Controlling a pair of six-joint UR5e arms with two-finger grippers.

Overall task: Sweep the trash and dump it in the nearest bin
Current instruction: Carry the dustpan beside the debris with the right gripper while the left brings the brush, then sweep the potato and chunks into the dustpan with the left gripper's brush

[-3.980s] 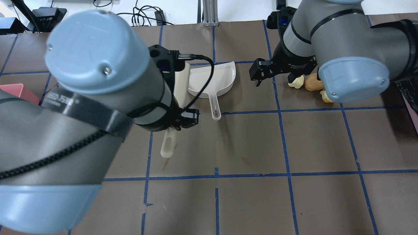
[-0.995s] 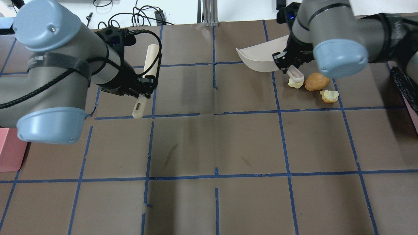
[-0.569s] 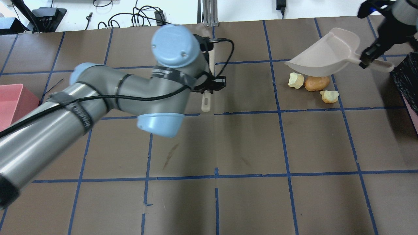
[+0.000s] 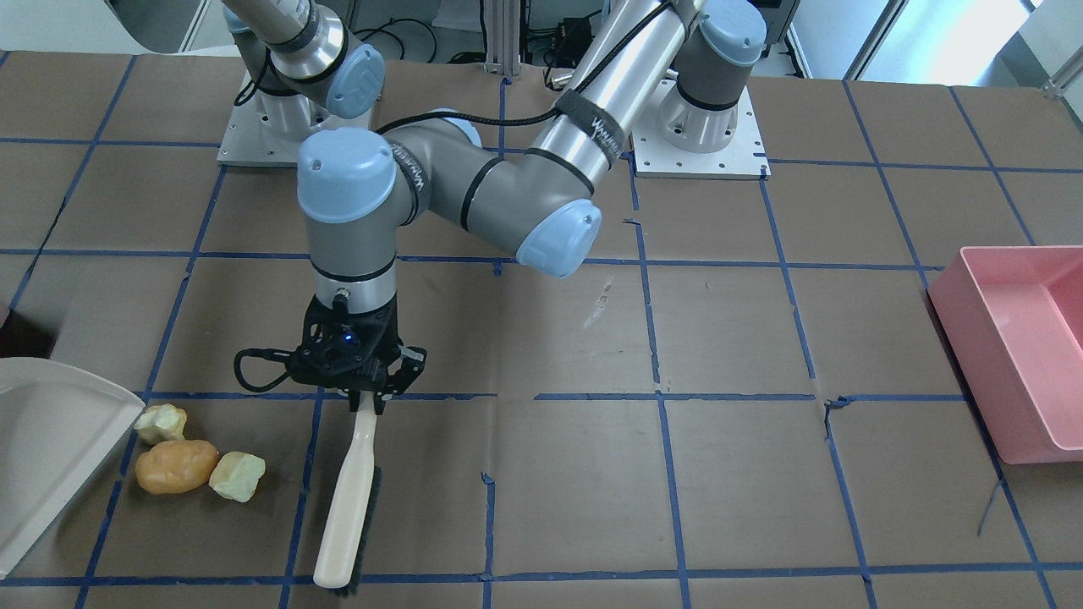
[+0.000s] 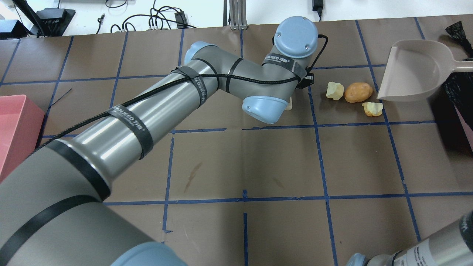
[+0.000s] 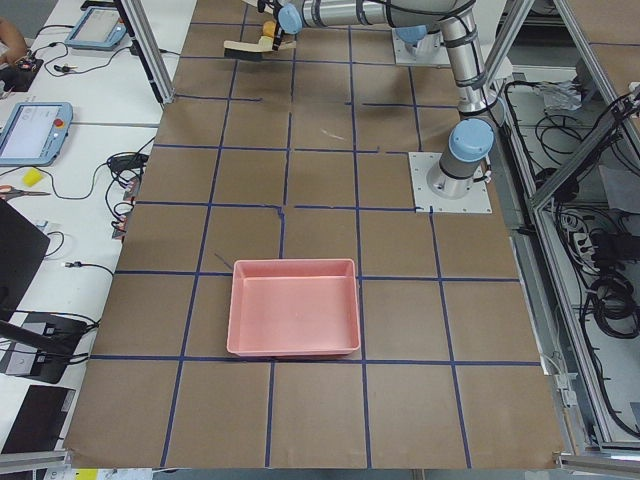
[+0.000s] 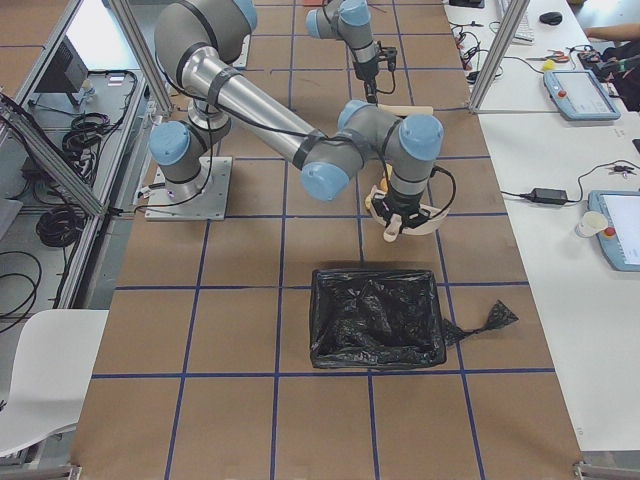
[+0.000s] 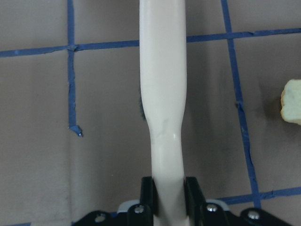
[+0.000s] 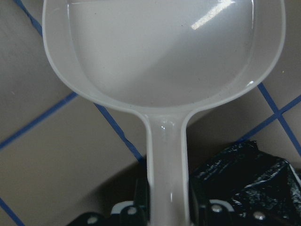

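Note:
The trash is an orange-brown lump [image 5: 358, 92] and two pale yellow-green chunks [image 5: 334, 90] [image 5: 372, 108] lying close together on the brown table. My left gripper [image 4: 364, 396] is shut on the cream brush handle [image 8: 162, 94]. The brush [image 4: 347, 507] hangs just to the robot's left of the trash [image 4: 176, 466]. One chunk [image 8: 292, 101] shows at the left wrist view's right edge. My right gripper [image 9: 167, 207] is shut on the handle of the white dustpan [image 5: 417, 70]. The pan is held well above the table just beyond the trash on the other side, its open edge facing it.
A bin lined with a black bag [image 7: 378, 318] stands right beside the dustpan at the robot's right; it also shows in the overhead view [image 5: 458, 92]. A pink bin [image 4: 1024, 338] stands far off at the robot's left end. My left arm [image 5: 207, 88] stretches across the table's middle.
My left arm has swung right, carrying the brush down beside the trash. My right gripper has brought the dustpan down and level on the trash's far side. The trash has not moved.

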